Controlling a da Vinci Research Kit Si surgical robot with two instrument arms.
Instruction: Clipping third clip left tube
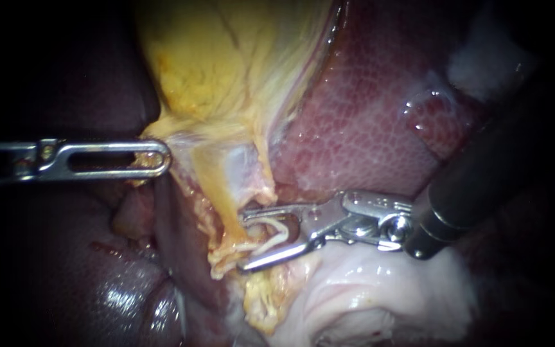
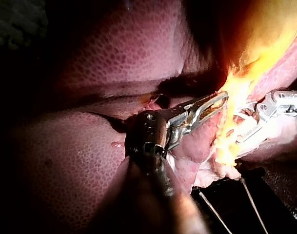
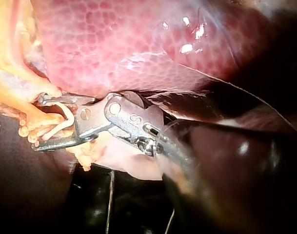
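Tube (image 1: 277,231) lies pale between the two halves of my right instrument's (image 1: 246,239) end effector, which stand apart around it, just below the liver (image 1: 354,115). My left instrument's (image 1: 159,159) end effector looks clamped on yellow tissue (image 1: 226,77). Seat the tube deep and square before closing.

The tube (image 1: 231,209) is a pale yellow strand. It runs down from the yellow fatty tissue, frays at its near end, and passes through the gaping right instrument's end effector (image 1: 245,241). The clip (image 1: 277,238) is white, curved and unclosed, and lies just right of the tube within that gap.
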